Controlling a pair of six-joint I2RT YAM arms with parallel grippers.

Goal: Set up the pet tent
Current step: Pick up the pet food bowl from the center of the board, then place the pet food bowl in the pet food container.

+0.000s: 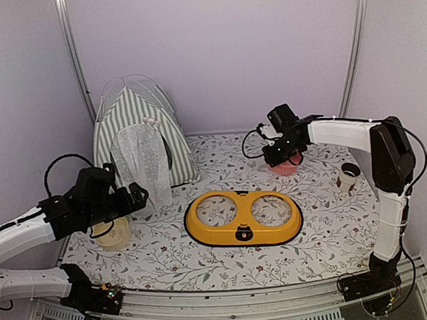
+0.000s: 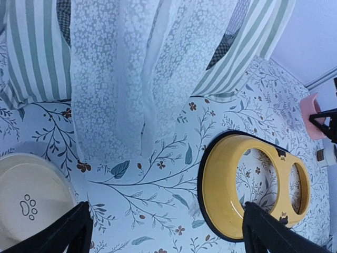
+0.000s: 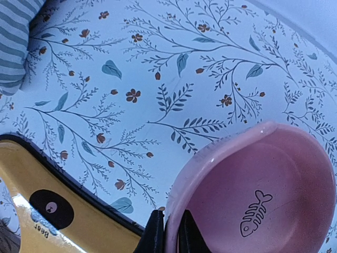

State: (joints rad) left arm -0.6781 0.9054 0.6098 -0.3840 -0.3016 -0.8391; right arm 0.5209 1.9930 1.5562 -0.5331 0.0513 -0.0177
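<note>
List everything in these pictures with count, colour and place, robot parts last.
pet tent: one, green-and-white striped, back left of mat
feeder tray: one, yellow with black rim, mat centre
cream bowl: one, paw-printed, near left
pink bowl: one, fish-bone print, back right
cup: one, white, far right
mat: one, white floral, under everything
left gripper: one, black, open above cream bowl
right gripper: one, black, closed on pink bowl's rim
</note>
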